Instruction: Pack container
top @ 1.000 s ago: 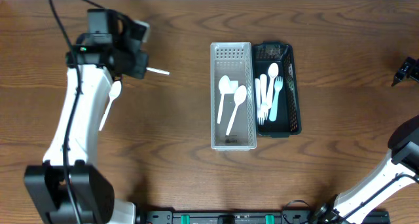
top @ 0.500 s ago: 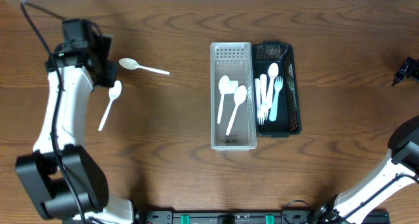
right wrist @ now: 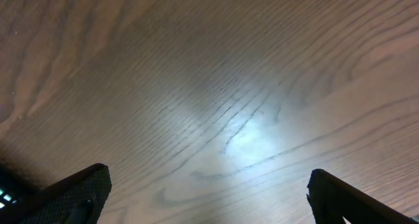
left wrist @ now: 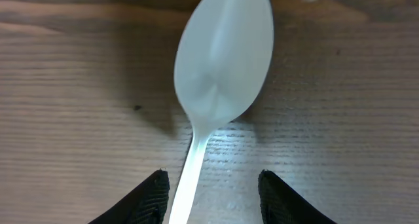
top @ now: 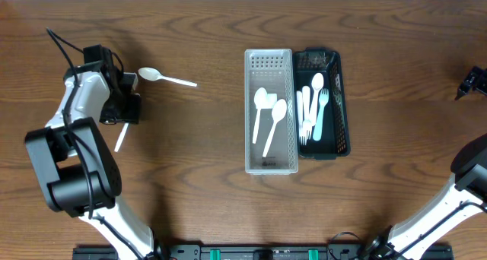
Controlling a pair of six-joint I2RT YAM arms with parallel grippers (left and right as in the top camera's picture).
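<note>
A white plastic spoon (left wrist: 224, 60) lies on the wood table, bowl away from me, its handle running between my left gripper's (left wrist: 211, 185) two open fingers, close to the left one. In the overhead view the left gripper (top: 123, 108) covers this spoon, and only the handle end (top: 119, 144) shows. A second white spoon (top: 163, 77) lies just to its right. The clear tray (top: 268, 58) holds two white spoons (top: 270, 122). The dark basket (top: 341, 100) beside it holds white forks and a spoon (top: 312, 108). My right gripper (top: 472, 83) is open and empty at the far right.
The right wrist view shows only bare wood (right wrist: 216, 99) between its fingers (right wrist: 209, 185). The tray and basket stand side by side at the table's middle. The left arm's cable loops above the left gripper.
My left arm swung left off the upper spoon, uncovering it, then came down over the lower spoon. The right arm has not moved.
</note>
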